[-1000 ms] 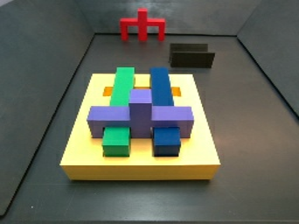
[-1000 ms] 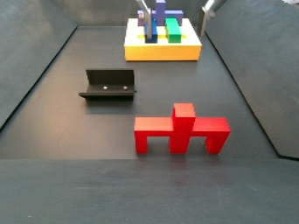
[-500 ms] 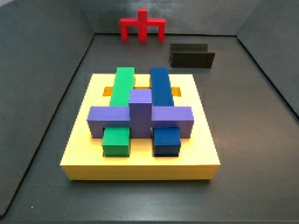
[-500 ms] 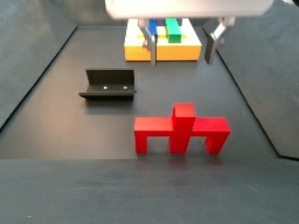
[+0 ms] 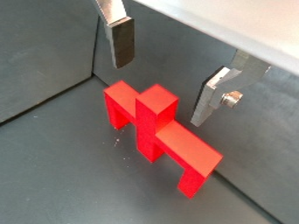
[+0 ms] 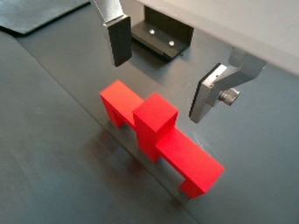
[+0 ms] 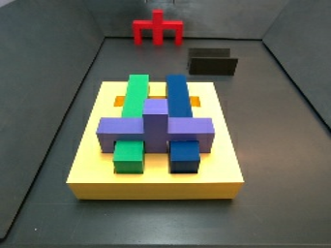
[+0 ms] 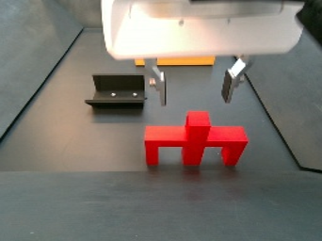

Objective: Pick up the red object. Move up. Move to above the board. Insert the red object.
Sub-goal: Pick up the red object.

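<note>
Both wrist views show the claw (image 5: 166, 74) spread above the red object (image 5: 152, 122).

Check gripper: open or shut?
Open. The gripper hovers above the red object; its fingers stand apart, nothing between them.

The red object (image 8: 195, 140) stood upright on the dark floor, legs down, post up, untouched. The gripper (image 8: 193, 83) hung above it, fingers apart. The yellow board (image 7: 157, 177) lay well apart, blocks seated.
</note>
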You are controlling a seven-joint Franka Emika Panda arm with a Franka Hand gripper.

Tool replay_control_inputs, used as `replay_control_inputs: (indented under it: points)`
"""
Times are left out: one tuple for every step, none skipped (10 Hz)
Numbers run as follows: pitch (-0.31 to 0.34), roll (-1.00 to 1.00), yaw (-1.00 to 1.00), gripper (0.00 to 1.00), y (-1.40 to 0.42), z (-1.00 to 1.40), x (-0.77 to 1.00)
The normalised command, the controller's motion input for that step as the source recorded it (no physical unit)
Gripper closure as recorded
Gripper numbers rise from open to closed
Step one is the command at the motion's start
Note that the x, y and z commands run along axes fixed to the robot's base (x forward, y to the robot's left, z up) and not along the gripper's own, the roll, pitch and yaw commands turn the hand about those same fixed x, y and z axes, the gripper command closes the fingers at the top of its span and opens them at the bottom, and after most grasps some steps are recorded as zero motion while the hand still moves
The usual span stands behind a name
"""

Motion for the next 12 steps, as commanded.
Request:
replay_control_inputs:
  points:
    - [0.000, 0.00, -0.09, 0.00, 0.06, -0.34, 0.00]
    - [-0.013, 0.00, -0.07, 0.00, 0.13, -0.39, -0.06]
    - [-0.019, 0.00, -0.08, 0.00, 0.22, -0.36, -0.09]
    - [-0.011, 0.00, 0.00, 0.00, 0.16, -0.33, -0.02]
    - [-0.009, 0.00, 0.00, 0.00, 0.13, -0.31, 0.00]
    - [0.000, 0.00, 0.00, 0.00, 0.00, -0.27, 0.00]
    - [0.000, -0.01, 0.00, 0.00, 0.00, -0.24, 0.00]
    - [0.000, -0.01, 0.00, 0.00, 0.00, -0.21, 0.00]
    - [0.000, -0.01, 0.01, 0.00, 0.00, -0.21, 0.00]
    - [0.000, 0.00, 0.01, 0.00, 0.00, -0.05, 0.00]
    - [0.000, 0.00, 0.00, 0.00, 0.00, 0.00, 0.00]
    - [0.000, 0.00, 0.00, 1.00, 0.00, 0.00, 0.00]
